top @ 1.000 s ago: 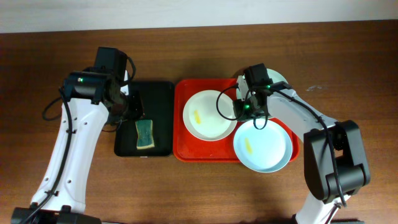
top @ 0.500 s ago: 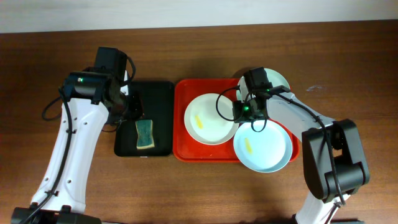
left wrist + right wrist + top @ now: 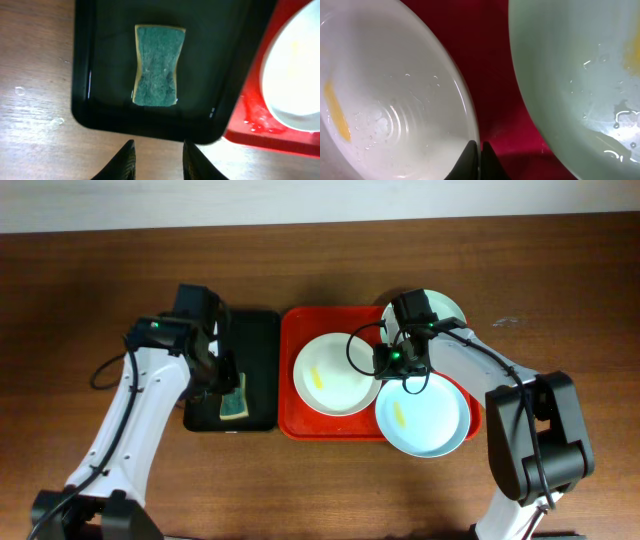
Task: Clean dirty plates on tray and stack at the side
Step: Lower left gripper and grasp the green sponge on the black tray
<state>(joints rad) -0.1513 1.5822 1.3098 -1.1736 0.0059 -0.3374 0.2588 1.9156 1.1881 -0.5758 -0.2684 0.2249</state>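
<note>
Left tool point(image 3: 157, 160) hangs open and empty; the sponge point(image 3: 156, 66) lies at its 12 o'clock, long axis 12-to-6. Right tool point(image 3: 479, 150) pinches the white plate point(image 3: 385, 100) by its rim.

A narrow tray point(image 3: 255, 330) sits just left of the wide tray point(image 3: 288, 410), with a sponge point(image 3: 156, 66) lying in its front half. In the wide tray, the left plate point(image 3: 335, 370) lies beside the front plate point(image 3: 425, 415), which overhangs the right front rim. The back plate point(image 3: 448, 310) lies behind, at the right rear corner.
</note>
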